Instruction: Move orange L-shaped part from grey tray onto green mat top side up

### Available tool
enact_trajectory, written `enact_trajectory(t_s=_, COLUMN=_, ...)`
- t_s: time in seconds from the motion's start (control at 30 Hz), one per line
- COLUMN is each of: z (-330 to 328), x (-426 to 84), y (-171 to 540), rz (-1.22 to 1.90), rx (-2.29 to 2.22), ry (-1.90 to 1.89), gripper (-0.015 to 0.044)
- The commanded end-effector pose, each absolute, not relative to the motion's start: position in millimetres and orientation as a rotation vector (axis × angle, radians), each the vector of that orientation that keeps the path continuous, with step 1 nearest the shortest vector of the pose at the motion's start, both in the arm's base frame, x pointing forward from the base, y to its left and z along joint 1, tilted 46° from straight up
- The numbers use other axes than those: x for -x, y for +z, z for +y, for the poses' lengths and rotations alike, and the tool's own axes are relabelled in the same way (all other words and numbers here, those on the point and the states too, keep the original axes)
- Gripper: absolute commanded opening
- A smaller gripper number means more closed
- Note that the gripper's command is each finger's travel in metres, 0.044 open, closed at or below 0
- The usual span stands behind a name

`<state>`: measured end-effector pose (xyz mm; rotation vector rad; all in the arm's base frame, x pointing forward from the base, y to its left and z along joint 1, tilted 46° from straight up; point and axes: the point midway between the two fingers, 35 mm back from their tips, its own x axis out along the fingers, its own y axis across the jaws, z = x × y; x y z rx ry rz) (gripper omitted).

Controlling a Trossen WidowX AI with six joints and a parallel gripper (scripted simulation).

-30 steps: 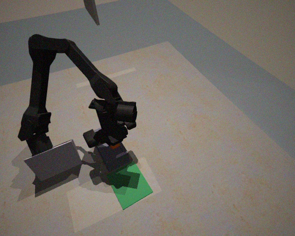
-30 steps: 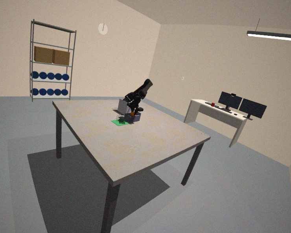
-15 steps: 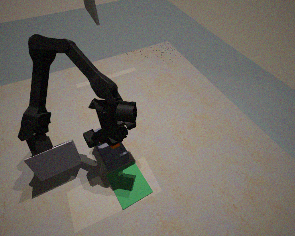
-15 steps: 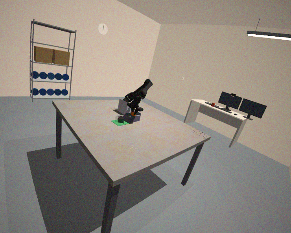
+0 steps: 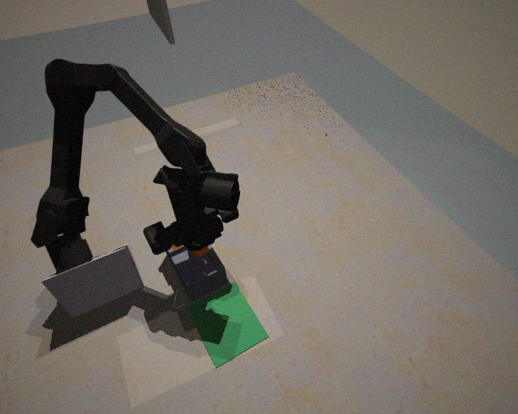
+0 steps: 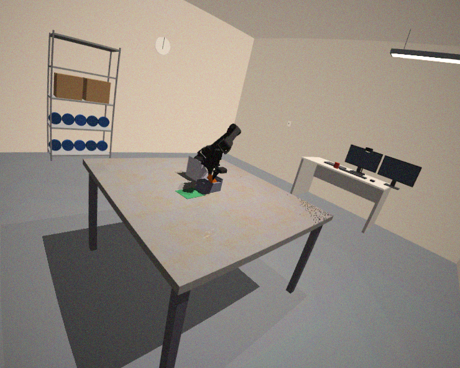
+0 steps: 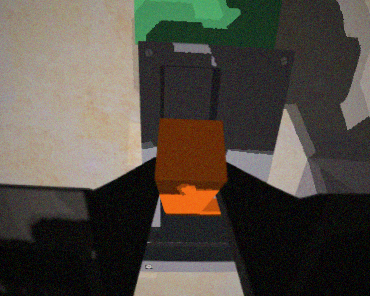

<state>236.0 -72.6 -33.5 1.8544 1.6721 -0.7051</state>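
Observation:
The orange part (image 5: pixel 200 252) (image 6: pixel 212 179) (image 7: pixel 190 150) stands steeply tilted, its raised end between the fingers. My gripper (image 7: pixel 187 166) is shut on the orange part, one black finger on each side of it, over the grey tray (image 5: pixel 201 280) (image 6: pixel 202 186) (image 7: pixel 255 100). The near stretch of the pocket towards the mat lies bare in the wrist view. The part's lower end is mostly hidden, so I cannot tell whether it still touches the pocket. The green mat (image 5: pixel 253 329) (image 6: pixel 188 194) (image 7: pixel 188 11) lies flat against the tray's end, partly in the arm's shadow.
A grey upright panel (image 5: pixel 99 284) (image 6: pixel 196 169) stands beside the tray, near the arm's base. The tray and the mat are on the large table (image 5: pixel 362 267) (image 6: pixel 222 233). A shelf rack and a desk with monitors stand far off in the room.

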Motion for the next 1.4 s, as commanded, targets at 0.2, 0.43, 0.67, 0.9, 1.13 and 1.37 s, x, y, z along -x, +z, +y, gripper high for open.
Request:
enact_trajectory(t_s=0.2, z=-84, x=-235, y=-22, rz=1.671, rx=-1.851, ry=-0.704, gripper=0.0000)
enact_trajectory(t_s=0.43, z=-92, x=-234, y=-14, rz=1.671, rx=-1.851, ry=-0.704, gripper=0.0000)
enact_trajectory(t_s=0.67, z=-100, x=-233, y=-7, rz=1.671, rx=-1.851, ry=-0.705, gripper=0.0000)
enact_trajectory(t_s=0.9, z=-108, x=-232, y=1, rz=1.671, rx=-1.851, ry=-0.705, gripper=0.0000)
enact_trajectory(t_s=1.13, z=-115, x=-231, y=8, rz=1.671, rx=-1.851, ry=-0.706, gripper=0.0000)
enact_trajectory(t_s=1.37, z=-121, x=-230, y=14, rz=1.671, rx=-1.851, ry=-0.706, gripper=0.0000)
